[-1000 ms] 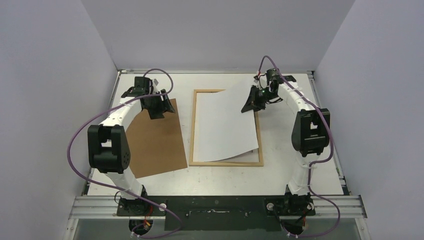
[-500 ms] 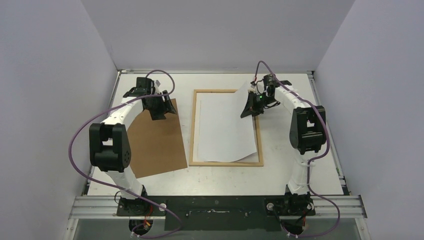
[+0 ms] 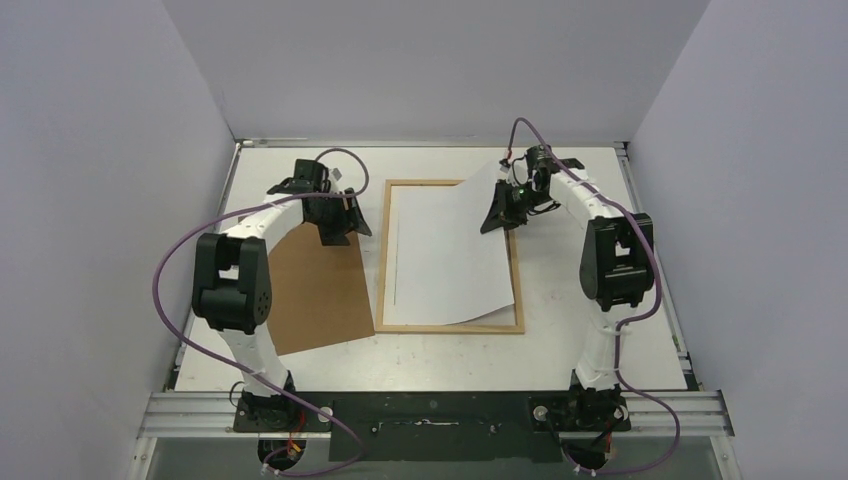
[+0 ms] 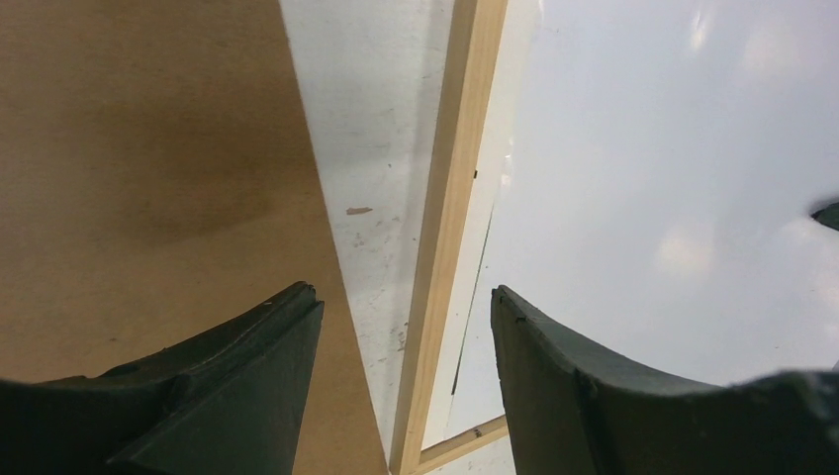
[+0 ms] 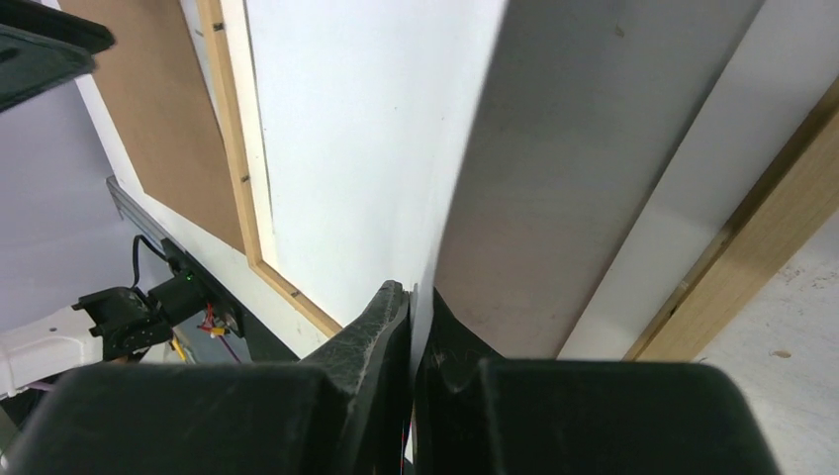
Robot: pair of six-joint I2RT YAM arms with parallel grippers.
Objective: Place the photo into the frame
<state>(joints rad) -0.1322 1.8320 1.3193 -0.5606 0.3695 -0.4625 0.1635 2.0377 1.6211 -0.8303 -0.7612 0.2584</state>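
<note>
1. Pinching the right edge of the rectangular photo [image 3: 445, 262], the right end effector [image 3: 495, 217] has its two black fingers pressed together on the sheet, as the right wrist view shows.
2. That photo shows only its plain white back. It lies over the thin light-wood rectangular frame [image 3: 383, 270] on the white tabletop [image 3: 450, 360], raised at the gripped edge, with its near edge at the frame's near rail.
3. A narrow strip of white surface inside the frame shows along the photo's left edge.
4. The left end effector [image 3: 343, 226] hangs with its fingers spread apart and nothing between them, above the gap between the frame's left rail and the flat brown backing board [image 3: 315, 290].
5. That board lies on the tabletop just beside the frame's left side.
</note>
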